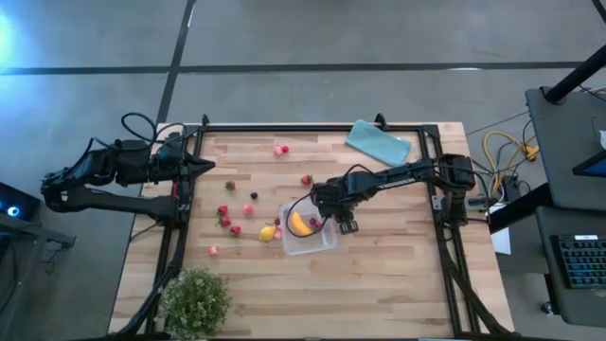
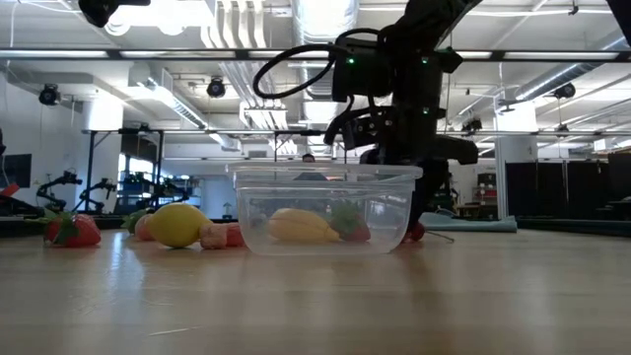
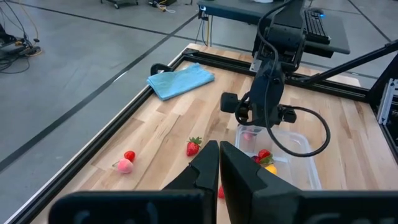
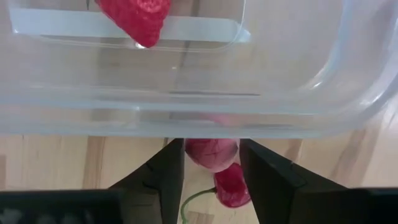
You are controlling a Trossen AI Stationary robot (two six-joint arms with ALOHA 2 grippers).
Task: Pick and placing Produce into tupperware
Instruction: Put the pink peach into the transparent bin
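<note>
The clear tupperware (image 1: 309,242) stands mid-table with a yellow banana piece (image 2: 301,227) and a strawberry (image 4: 137,15) inside. Produce lies loose on the wood: a lemon (image 1: 268,232) and several red and pink pieces (image 1: 235,229) to the box's left. My right gripper (image 4: 211,163) points down just outside the box's far right wall, its fingers on either side of a red fruit piece (image 4: 211,154). My left gripper (image 3: 219,171) hangs shut and empty over the table's left edge (image 1: 204,166). My right gripper comes from above, pointing down, and has the red fruit piece (image 4: 200,155) between its two fingers (image 4: 166,171); the piece fills the gap. The piece rests on the table beside the box's outer wall. A second red piece with a green stem (image 4: 231,186) lies against it.
A folded teal cloth (image 1: 379,142) lies at the far right. A leafy green plant (image 1: 196,301) stands at the near left corner. A strawberry lies beyond the box, with a pink piece and a small red piece farther off. Bare wood shows along the near and right sides.
</note>
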